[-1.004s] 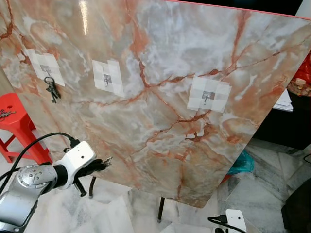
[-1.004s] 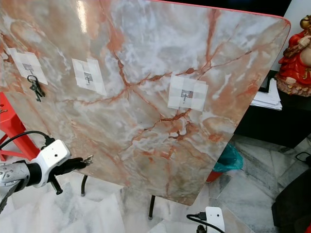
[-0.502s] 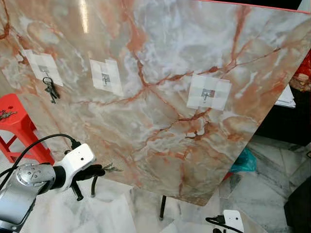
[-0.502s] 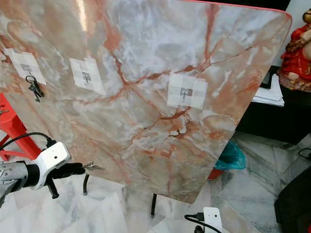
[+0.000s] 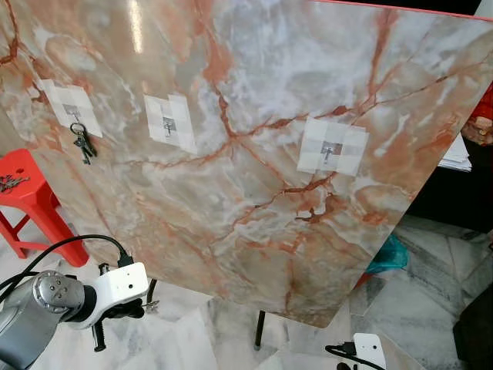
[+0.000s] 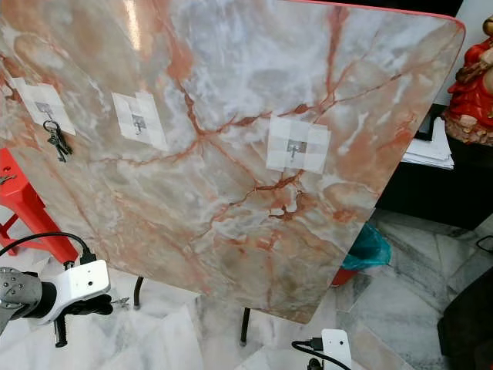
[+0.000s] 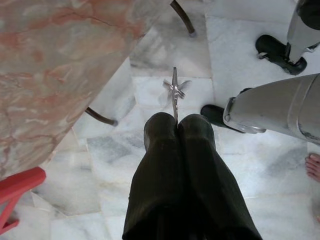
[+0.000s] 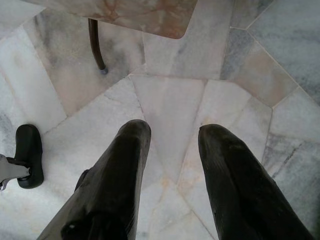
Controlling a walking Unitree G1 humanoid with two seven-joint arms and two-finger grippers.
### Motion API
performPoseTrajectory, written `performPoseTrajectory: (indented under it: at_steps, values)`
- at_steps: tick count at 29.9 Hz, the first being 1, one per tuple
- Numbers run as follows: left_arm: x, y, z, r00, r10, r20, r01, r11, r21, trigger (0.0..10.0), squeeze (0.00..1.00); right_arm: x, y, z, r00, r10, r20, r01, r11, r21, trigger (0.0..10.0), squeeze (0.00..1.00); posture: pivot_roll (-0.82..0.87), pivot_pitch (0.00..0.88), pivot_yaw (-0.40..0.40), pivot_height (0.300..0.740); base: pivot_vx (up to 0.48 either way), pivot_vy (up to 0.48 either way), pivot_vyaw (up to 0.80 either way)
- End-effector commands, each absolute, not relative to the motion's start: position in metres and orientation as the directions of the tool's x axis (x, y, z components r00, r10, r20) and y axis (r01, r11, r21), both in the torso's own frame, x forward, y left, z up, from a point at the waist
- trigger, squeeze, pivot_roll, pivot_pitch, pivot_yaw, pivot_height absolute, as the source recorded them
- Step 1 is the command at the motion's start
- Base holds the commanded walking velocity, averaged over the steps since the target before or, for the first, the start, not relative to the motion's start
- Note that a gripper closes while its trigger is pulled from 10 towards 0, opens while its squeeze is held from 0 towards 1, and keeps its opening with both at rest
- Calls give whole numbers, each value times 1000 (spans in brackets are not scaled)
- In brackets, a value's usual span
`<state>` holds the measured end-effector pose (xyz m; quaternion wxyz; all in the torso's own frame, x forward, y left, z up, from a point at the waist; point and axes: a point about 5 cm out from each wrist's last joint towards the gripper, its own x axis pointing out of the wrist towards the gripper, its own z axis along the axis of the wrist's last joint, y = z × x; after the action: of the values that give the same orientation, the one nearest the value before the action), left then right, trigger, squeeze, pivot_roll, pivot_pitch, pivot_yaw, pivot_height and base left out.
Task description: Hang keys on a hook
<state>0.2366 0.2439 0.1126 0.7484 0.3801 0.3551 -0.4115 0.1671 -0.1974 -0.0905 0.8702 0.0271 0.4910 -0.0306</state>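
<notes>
A tilted marble board (image 5: 254,100) carries three small metal hooks on white tape patches. A bunch of keys (image 5: 82,143) hangs on the left hook; the middle hook (image 5: 169,123) and the right hook (image 5: 330,151) are bare. My left gripper (image 5: 139,308) is low at the left, below the board's bottom edge and over the floor. In the left wrist view its fingers (image 7: 160,145) are shut on a thin silver key (image 7: 175,90) that sticks out past the tips. My right gripper (image 8: 172,132) hangs open over the floor tiles with nothing between its fingers.
A red stool (image 5: 27,196) with more keys (image 5: 9,183) on its seat stands left of the board. Dark metal legs (image 5: 256,330) hold the board up. A teal bag (image 5: 387,256) and a red figurine (image 6: 471,81) are on the right, and the white device (image 5: 370,348) low in the head views is the camera housing on my right gripper.
My left gripper has dropped and drawn back from the board toward the lower left, still holding the key. The keys on the left hook have not moved.
</notes>
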Motion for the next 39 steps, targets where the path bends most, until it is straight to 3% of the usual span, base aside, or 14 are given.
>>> performPoseTrajectory:
  at_steps: [1,9,12,23,25,27,39]
  values:
    - [241,245,114,449,-325,-832,865,390,315,10000,0,165,-200,-91,511,-32,-859,88,996,15,10000,0,128,69,-43,740,0,0,0]
    - [263,248,134,639,-329,-695,748,476,462,10000,0,166,-197,-91,512,-28,-859,85,996,18,10000,0,132,71,-45,740,0,0,0]
    - [273,247,145,731,-344,-590,665,554,501,10000,0,168,-195,-91,513,-28,-858,85,996,19,10000,0,132,72,-46,740,0,0,0]
    - [297,251,179,901,-298,-316,432,689,583,10000,0,169,-192,-91,515,-25,-857,83,996,21,10000,0,134,63,-48,740,0,0,0]
    - [298,251,181,907,-294,-303,420,695,584,10000,0,169,-192,-91,515,-25,-857,83,996,21,10000,0,134,63,-48,740,0,0,0]
    - [306,247,196,936,-294,-193,350,724,594,10000,0,167,-194,-91,515,-28,-857,87,996,20,10000,0,136,52,-46,740,0,0,0]
    - [316,229,200,953,-300,-31,273,814,512,10000,0,164,-204,-91,514,-42,-857,91,996,5,10000,0,135,11,-65,740,0,0,0]
